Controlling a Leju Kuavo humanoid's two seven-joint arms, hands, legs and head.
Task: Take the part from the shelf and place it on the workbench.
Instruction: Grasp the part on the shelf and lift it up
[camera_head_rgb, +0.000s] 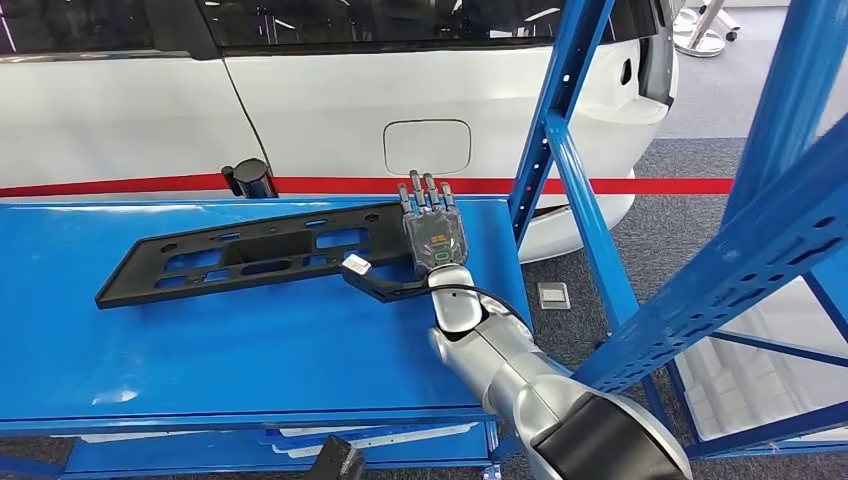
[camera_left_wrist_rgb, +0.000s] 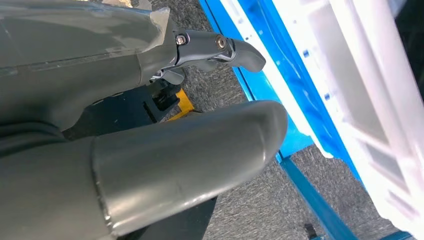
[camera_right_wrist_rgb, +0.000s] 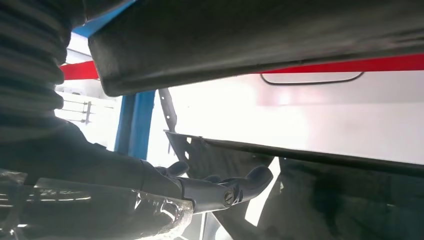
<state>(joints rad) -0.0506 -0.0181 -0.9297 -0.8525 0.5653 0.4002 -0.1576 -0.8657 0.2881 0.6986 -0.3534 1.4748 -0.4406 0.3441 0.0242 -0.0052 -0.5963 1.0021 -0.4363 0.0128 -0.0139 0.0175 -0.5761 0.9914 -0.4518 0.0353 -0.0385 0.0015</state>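
The long black perforated plastic part (camera_head_rgb: 250, 255) is laid flat on the blue shelf surface (camera_head_rgb: 200, 340); its near end is covered by the right hand (camera_head_rgb: 433, 235), fingers extended. It is not gripped. The left hand (camera_left_wrist_rgb: 150, 150) is empty, fingers loosely apart.

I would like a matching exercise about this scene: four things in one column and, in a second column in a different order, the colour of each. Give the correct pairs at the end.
Things:
1. long flat part under the right hand
2. workbench top
3. stripe along the car
4. car body

Colours:
A. white
B. black
C. red
D. blue

Pairs: 1-B, 2-D, 3-C, 4-A
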